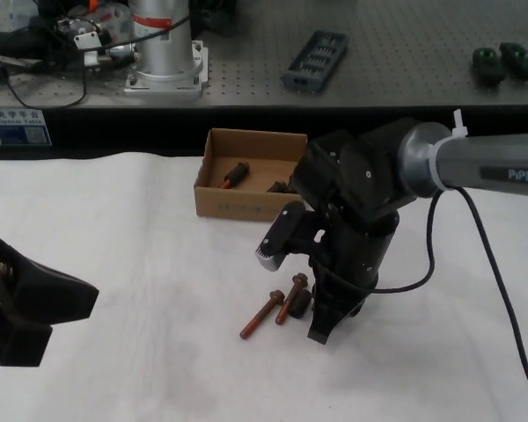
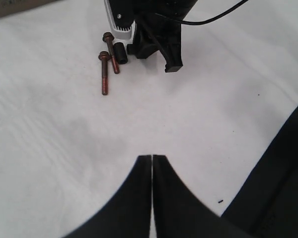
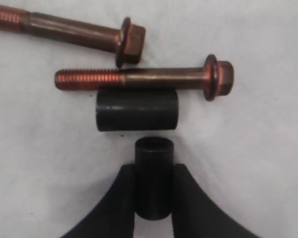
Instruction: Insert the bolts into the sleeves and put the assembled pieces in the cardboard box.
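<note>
Two copper bolts (image 3: 139, 77) (image 3: 74, 30) lie side by side on the white cloth, with a black sleeve (image 3: 136, 109) lying right against the nearer one. My right gripper (image 3: 153, 169) is shut on a second black sleeve (image 3: 153, 186), held just short of the lying sleeve. From above, the right gripper (image 1: 330, 321) points down beside the bolts (image 1: 262, 315) (image 1: 292, 299). The cardboard box (image 1: 213, 200) behind them holds an assembled piece (image 1: 238, 173). My left gripper (image 2: 152, 166) is shut and empty, high at the left, well away from the bolts (image 2: 105, 74).
A second dark part (image 1: 277, 186) lies in the box. Beyond the cloth, a metal breadboard bench carries a silver post (image 1: 163, 40), a dark bit tray (image 1: 315, 57), cables and two dark knobs (image 1: 503, 61). Bare cloth lies between the two arms.
</note>
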`<action>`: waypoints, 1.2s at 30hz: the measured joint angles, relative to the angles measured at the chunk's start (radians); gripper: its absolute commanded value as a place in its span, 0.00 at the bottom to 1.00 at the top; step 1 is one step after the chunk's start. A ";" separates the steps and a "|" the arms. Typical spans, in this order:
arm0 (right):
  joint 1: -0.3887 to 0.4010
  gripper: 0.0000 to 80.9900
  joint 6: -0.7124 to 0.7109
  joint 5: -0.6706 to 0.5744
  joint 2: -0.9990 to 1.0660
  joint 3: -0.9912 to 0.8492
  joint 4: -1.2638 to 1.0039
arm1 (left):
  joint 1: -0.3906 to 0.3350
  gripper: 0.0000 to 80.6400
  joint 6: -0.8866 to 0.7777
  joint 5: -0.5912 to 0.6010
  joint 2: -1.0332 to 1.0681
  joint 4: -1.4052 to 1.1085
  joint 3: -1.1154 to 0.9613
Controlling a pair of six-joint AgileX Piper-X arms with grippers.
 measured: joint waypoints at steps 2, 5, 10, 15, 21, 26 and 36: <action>0.000 0.03 0.000 -0.003 0.000 0.000 0.006 | 0.000 0.01 0.000 0.000 0.000 0.000 0.000; 0.000 0.03 0.000 -0.003 0.000 0.000 0.019 | 0.000 0.01 0.024 0.000 0.000 0.000 0.000; 0.000 0.03 0.000 -0.010 -0.008 -0.001 0.057 | 0.000 0.01 0.074 -0.002 0.000 0.000 0.000; 0.000 0.03 0.049 -0.068 -0.068 0.004 0.128 | 0.000 0.01 0.076 -0.037 0.007 0.000 0.000; 0.000 0.03 0.100 -0.136 -0.207 0.004 0.225 | -0.024 0.01 0.076 -0.053 0.143 -0.092 0.000; 0.000 0.03 0.129 -0.141 -0.315 0.014 0.263 | -0.069 0.13 0.076 -0.053 0.243 -0.213 0.002; -0.006 0.03 0.155 -0.143 -0.567 0.202 0.269 | -0.162 0.41 -0.018 -0.082 0.504 -0.500 0.000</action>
